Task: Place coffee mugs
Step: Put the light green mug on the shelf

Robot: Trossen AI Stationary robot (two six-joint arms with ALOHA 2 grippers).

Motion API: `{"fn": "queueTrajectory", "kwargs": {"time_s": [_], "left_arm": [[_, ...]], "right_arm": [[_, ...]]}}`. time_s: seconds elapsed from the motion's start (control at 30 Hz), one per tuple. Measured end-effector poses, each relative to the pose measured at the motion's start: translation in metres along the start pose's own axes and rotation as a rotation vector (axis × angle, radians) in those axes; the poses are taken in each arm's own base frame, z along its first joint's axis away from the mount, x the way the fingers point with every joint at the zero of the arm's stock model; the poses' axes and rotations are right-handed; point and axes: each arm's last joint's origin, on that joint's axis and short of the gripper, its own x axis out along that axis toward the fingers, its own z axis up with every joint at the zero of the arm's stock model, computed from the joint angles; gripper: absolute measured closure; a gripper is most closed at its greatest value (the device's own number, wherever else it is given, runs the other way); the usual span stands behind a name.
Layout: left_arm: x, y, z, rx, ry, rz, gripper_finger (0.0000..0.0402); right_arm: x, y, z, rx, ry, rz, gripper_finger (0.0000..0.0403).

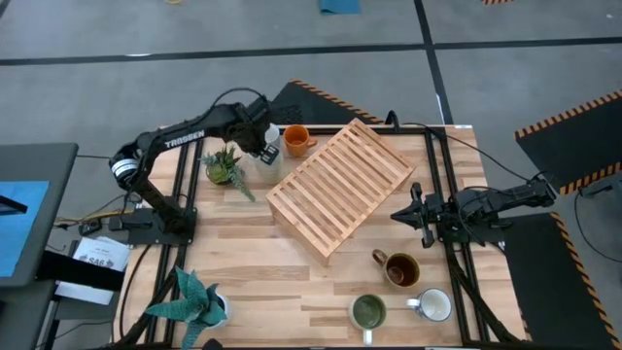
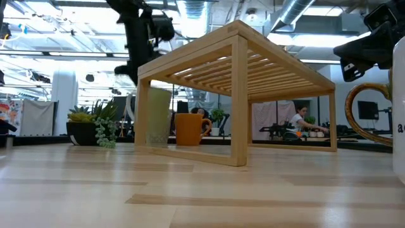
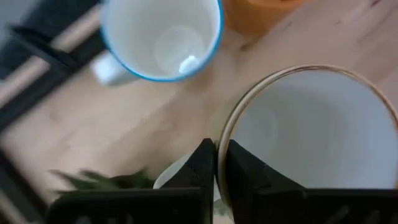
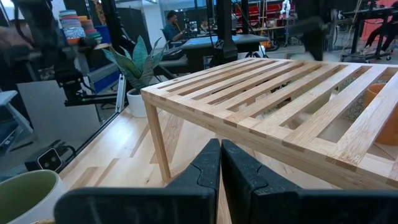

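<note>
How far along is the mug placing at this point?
Nothing looks placed: the wooden rack is bare on top. In hand: the left gripper is shut on the cream mug's rim, beside the blue-rimmed mug and orange mug. Left: brown mug, green-lined mug and white mug wait by the idle right gripper.

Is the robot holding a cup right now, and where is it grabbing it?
Yes. The left gripper pinches the rim of a cream-white mug, one finger inside and one outside. The right gripper holds nothing.

Open-plan robotics lab, exposed ceiling ducts (image 2: 297, 12), hazard-striped floor tape (image 1: 573, 112), person at workbench (image 2: 302, 121)
</note>
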Motion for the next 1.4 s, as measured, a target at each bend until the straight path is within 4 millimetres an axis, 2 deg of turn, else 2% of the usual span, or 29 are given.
{"fn": "queueTrajectory", "kwargs": {"time_s": [0.17,0.3,0.4,0.5,0.6,0.73,0.93,1.13,1.4], "left_arm": [[-0.055,0.005,0.019,0.023,-0.127,0.071,0.0397],[-0.111,0.007,0.037,-0.009,-0.307,0.011,0.0398],[-0.143,-0.003,0.048,0.029,-0.424,-0.073,0.0399],[-0.158,-0.024,0.062,0.083,-0.512,-0.138,0.04],[-0.157,-0.048,0.076,0.125,-0.522,-0.202,0.04],[-0.144,-0.079,0.098,0.155,-0.523,-0.307,0.0401],[-0.107,-0.117,0.112,0.179,-0.505,-0.432,0.0401],[-0.077,-0.137,0.115,0.196,-0.474,-0.412,0.0398],[-0.057,-0.146,0.118,0.212,-0.468,-0.354,0.0395]], "right_arm": [[0.0,0.0,0.0,0.0,0.0,0.0,0.036],[0.0,0.0,0.0,0.0,0.0,0.0,0.036],[0.0,0.0,0.0,0.0,0.0,0.0,0.036],[0.0,0.0,0.0,0.0,0.0,0.0,0.036],[0.0,0.0,0.0,0.0,0.0,0.0,0.036],[0.0,0.0,0.0,0.0,0.0,0.0,0.036],[0.0,0.0,0.0,0.0,0.0,0.0,0.036],[0.0,0.0,0.0,0.0,0.0,0.0,0.036],[0.0,0.0,0.0,0.0,0.0,0.0,0.036]]}}
